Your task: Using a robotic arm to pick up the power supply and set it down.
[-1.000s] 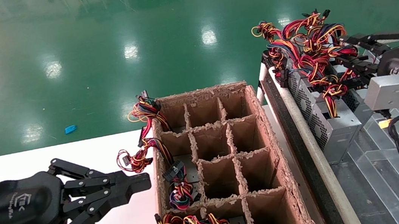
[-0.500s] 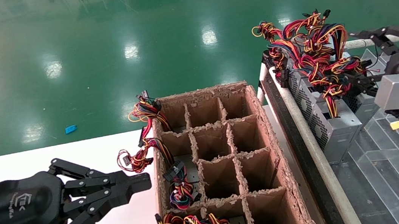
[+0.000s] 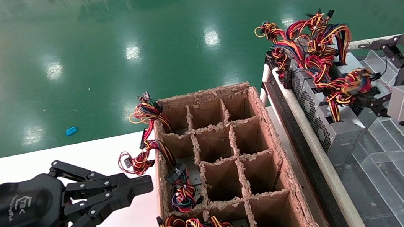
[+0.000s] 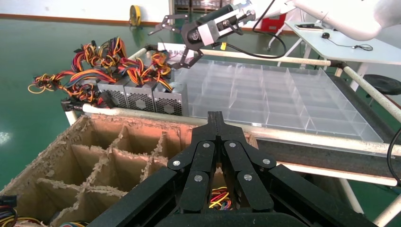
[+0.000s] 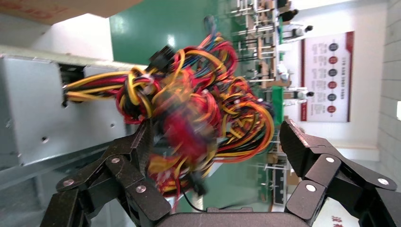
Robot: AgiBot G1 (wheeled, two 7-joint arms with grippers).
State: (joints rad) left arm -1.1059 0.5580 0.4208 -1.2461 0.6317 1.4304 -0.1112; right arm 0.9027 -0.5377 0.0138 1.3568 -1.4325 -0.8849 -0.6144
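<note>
Several silver-grey power supplies stand in a row along the right-hand rail. The nearest power supply shows its honeycomb vent. Their red, yellow and black wires pile up above them. My right gripper is open, its fingers spread on either side of a hanging wire clump, holding nothing. The white robotic arm carries it. My left gripper hovers shut and idle over the white table, beside the cardboard box.
A brown cardboard divider box sits in the middle, with wire bundles in its left cells. A clear compartment tray lies behind the rail. The white table ends at the green floor.
My right gripper has moved slightly to the right, still at the wire pile, and its fingers have spread wider. A wire clump has curled toward it. The left arm has not moved.
</note>
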